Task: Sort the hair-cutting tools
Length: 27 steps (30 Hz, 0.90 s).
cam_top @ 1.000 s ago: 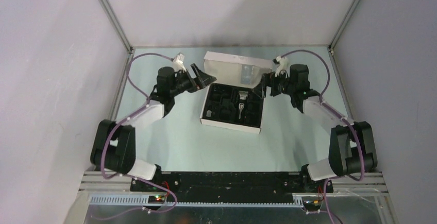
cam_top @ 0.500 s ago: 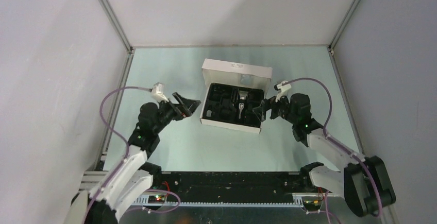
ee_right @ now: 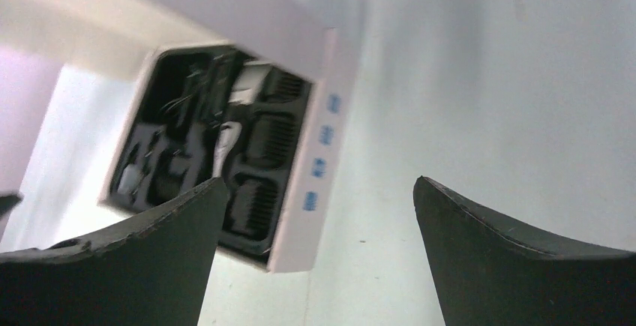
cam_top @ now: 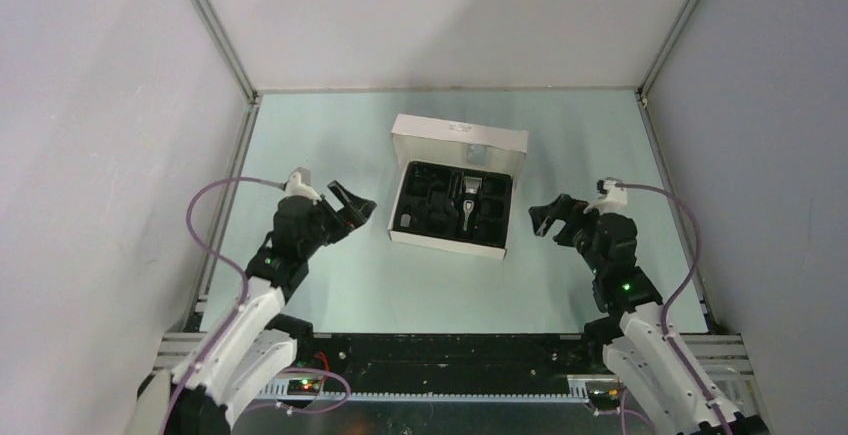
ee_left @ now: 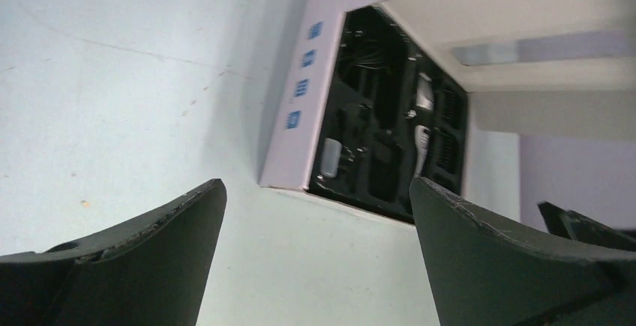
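Flanking the white box [cam_top: 458, 134], left gripper [cam_top: 361, 212] and right gripper [cam_top: 540, 221] gape empty; only wrist views show blue side print [ee_left: 301, 79].

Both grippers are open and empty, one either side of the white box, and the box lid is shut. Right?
No: the lid is open, standing at the far side, with the clipper exposed inside, as the top external view shows. The left gripper and right gripper are indeed open and empty, one either side of the white box.
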Tool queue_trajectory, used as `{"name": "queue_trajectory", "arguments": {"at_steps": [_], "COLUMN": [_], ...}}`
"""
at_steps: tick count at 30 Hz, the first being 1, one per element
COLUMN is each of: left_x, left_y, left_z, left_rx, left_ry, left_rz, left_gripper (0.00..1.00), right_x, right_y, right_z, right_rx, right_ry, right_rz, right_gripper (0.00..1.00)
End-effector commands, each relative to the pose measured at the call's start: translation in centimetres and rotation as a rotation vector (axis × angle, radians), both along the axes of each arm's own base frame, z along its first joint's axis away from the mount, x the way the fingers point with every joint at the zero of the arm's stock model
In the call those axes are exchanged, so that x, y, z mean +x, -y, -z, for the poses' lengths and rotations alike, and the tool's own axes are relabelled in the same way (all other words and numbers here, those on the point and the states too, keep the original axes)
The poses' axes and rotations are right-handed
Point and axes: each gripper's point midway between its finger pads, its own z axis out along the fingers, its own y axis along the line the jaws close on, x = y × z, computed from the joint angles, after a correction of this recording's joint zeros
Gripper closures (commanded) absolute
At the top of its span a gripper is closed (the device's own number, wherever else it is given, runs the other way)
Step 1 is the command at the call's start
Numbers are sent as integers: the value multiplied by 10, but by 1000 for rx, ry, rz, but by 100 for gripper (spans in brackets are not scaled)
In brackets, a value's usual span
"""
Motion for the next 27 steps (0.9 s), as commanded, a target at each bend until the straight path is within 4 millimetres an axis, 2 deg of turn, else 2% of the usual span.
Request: {"name": "queue_trajectory", "arguments": {"at_steps": [1,2,3,4,5,6,7,8,9,10,11,12,13,15,18,19,24,27], "left_x": [38,50,58,71,79,91,100,112,120,131,139,149,158,171,181,184,182,177], "left_y": [-13,-14,-15,-14,-14,-12,-14,-14,-15,-14,-13,-10,-6,0,14,18,35,41], "left_z": [-15,-14,-18,-20,-10,-23,-12,-25,-13,-24,-13,-22,-20,-17,-7,-11,6,17], "left_rx": [-12,-5,-1,9,32,34,63,67,94,95,116,115,123,130,114,111,127,127], "left_ry": [-22,-41,-32,-41,-71,-50,-80,-57,-88,-67,-98,-82,-89,-98,-119,-111,-141,-165], "left_rz": [-114,-125,-130,-134,-135,-135,-143,-151,-155,-156,-149,-142,-125,-99,-35,-21,43,59], "left_gripper": [1,1,1,1,1,1,1,1,1,1,0,0,0,1,0,0,0,0], "right_x": [16,22,29,35,43,49,60,67,76,83,91,98,104,118,130,133,141,140], "right_y": [36,43,48,48,50,52,53,56,56,61,62,62,60,54,41,38,17,10], "right_z": [9,5,13,7,10,7,3,-3,-2,-9,-5,-12,-5,-10,-2,-3,11,18], "right_rx": [96,107,103,105,96,89,84,78,70,60,48,47,35,15,-24,-28,-44,-58], "right_ry": [-141,-145,-178,-169,-176,-171,-144,-122,-117,-98,-105,-89,-104,-93,-101,-99,-121,-136], "right_rz": [206,221,240,236,242,252,256,270,271,298,303,306,301,289,261,259,209,191], "right_gripper": [1,1,1,1,1,1,1,1,1,1,1,1,1,1,1,0,1,1]}}
